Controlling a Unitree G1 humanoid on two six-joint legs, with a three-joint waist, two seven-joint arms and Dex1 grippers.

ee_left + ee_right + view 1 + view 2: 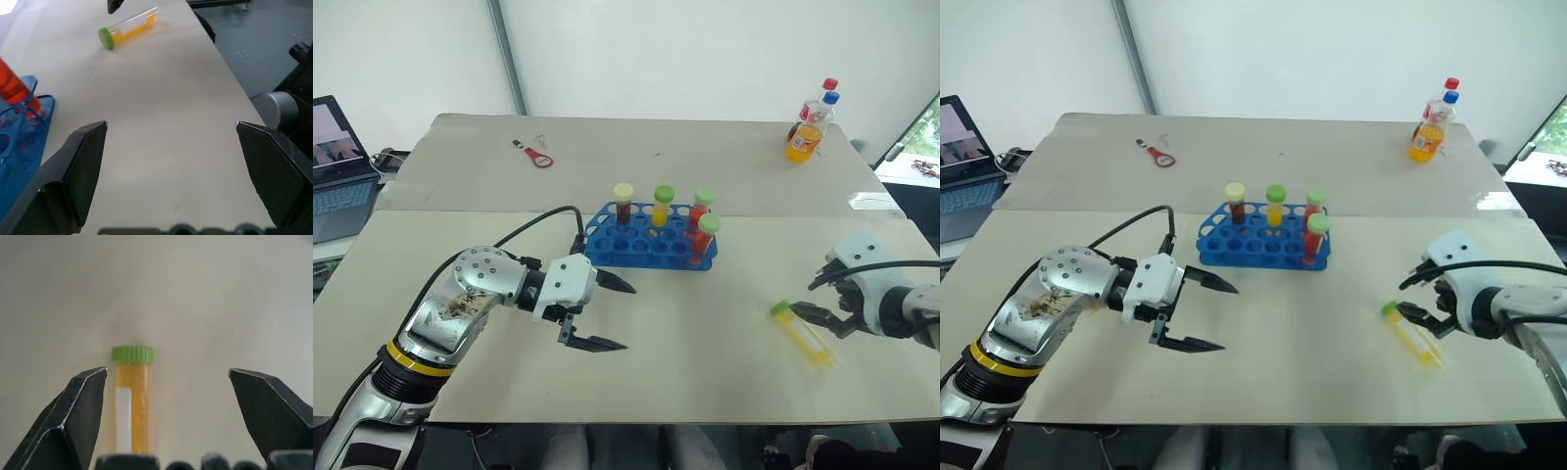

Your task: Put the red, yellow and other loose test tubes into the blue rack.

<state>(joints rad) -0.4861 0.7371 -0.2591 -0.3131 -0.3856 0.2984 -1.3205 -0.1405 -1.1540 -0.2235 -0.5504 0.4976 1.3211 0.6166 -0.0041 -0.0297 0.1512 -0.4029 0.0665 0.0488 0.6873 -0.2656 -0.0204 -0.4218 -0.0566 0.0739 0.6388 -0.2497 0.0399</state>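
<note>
Broadly, a pale table with the blue rack near its middle, holes facing up so tubes can stand capped end high. Four tubes upright in it: a cream-capped amber tube, a green-capped yellow tube, and two green-capped red tubes at the rack's right end, one in front of the other. Well apart at the far right corner, soda bottles; at the far left, a red-handled tool; off the table's left edge, a laptop.

Left gripper hovering just in front of the rack's left end, fingers spread wide and empty, pointed across toward the right, likely parked clear of the work.

Right gripper low over the table's right side, fingers wide apart, nothing clamped. Just beside its tips, the loose yellow tube, lying flat with the green cap toward the rack: the one tube left out, so probably the next pick.

From the right wrist view, the tube lying lengthwise between the spread fingers, nearer one finger than the other, something the head views leave unclear. From the left wrist view, the same tube lying across the table with a dark fingertip above it, plus the rack's corner holding a red tube.
</note>
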